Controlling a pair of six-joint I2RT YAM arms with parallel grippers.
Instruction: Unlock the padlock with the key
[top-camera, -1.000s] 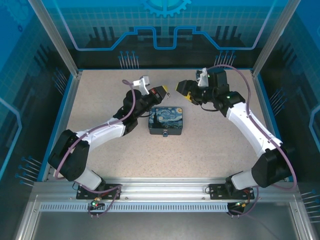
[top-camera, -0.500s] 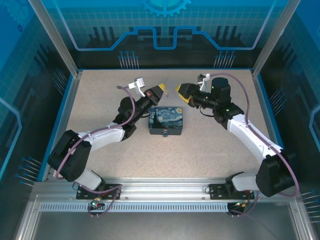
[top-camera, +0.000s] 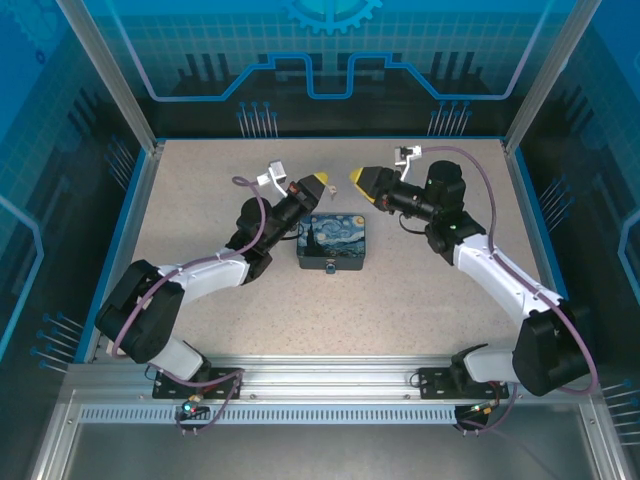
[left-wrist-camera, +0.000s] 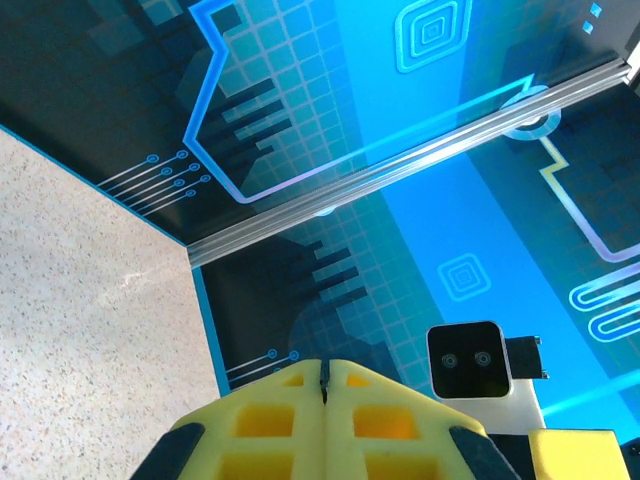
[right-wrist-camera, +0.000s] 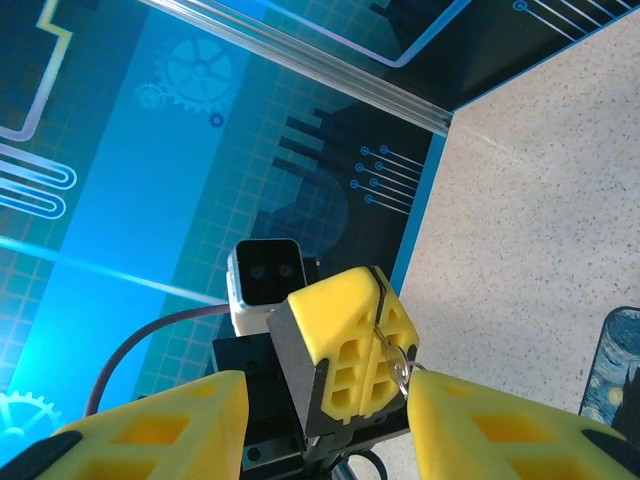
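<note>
The left hand stays clamped on the tiny metal key. The right hand, fingers apart but narrowing, has swung to face it above the blue-swirled rectangular box on the counter. A handover looks likely.

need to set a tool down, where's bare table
Bare: the wide near strip between box and rail; the far left corner by the back wall. Crowded: just behind the box, where left gripper and right gripper meet.

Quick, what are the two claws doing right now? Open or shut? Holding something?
Left gripper: shut, pinching the key between its yellow fingers.
Right gripper: open, holding nothing.
</note>
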